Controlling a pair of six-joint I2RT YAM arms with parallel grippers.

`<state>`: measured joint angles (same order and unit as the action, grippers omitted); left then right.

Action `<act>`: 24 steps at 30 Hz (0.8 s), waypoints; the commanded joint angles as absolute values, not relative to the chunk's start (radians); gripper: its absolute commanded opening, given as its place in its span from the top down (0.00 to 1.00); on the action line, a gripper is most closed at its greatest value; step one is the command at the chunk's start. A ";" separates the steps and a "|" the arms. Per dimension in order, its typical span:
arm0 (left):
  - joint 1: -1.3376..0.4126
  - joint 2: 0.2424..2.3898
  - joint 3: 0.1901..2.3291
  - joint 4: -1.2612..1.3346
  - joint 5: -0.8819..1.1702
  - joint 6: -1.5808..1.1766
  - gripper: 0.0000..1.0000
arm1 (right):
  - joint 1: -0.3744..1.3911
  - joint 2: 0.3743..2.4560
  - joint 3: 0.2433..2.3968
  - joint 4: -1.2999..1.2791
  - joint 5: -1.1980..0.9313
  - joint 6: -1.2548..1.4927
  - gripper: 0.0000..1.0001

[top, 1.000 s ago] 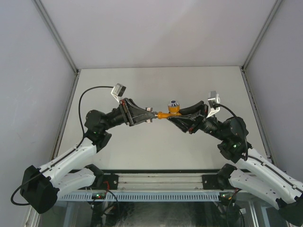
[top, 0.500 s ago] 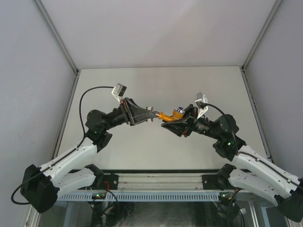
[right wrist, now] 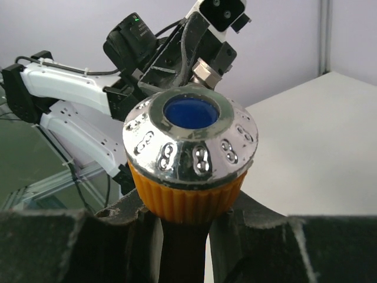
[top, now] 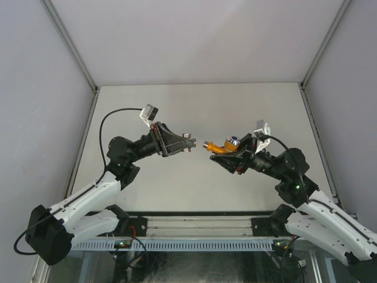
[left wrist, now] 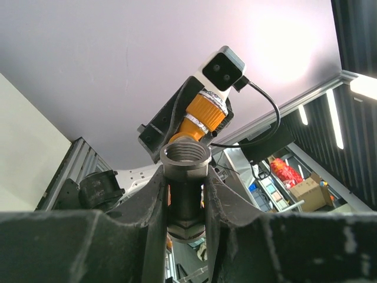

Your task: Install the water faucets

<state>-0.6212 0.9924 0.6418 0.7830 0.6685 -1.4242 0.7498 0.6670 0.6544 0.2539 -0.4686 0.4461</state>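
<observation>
Grey fitting: centre-left of the overhead view, clamped in left gripper, forearm stretched rightward. Orange tap: just right of centre, pinched by right gripper, forearm reaching leftward, spout facing the fitting, a small gap between.

the small orange plastic tap body carries a shiny silver domed cap, stamped with figure-eight marks around a blue centre, and the dull grey threaded metal fitting shows between matte black fingers.
</observation>
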 commanded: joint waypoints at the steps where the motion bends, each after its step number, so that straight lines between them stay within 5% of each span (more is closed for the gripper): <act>1: -0.609 0.971 0.730 0.767 0.692 -1.426 1.00 | 0.704 0.619 0.670 0.188 -0.479 0.377 1.00; 24: -0.614 0.980 0.876 0.337 0.861 -1.270 1.00 | 0.818 0.539 0.745 0.041 -0.530 -0.276 1.00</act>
<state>-0.6140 0.9928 0.7944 0.3847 0.8501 -1.3228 0.7704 0.5316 0.7097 0.0383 -0.5728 -0.0956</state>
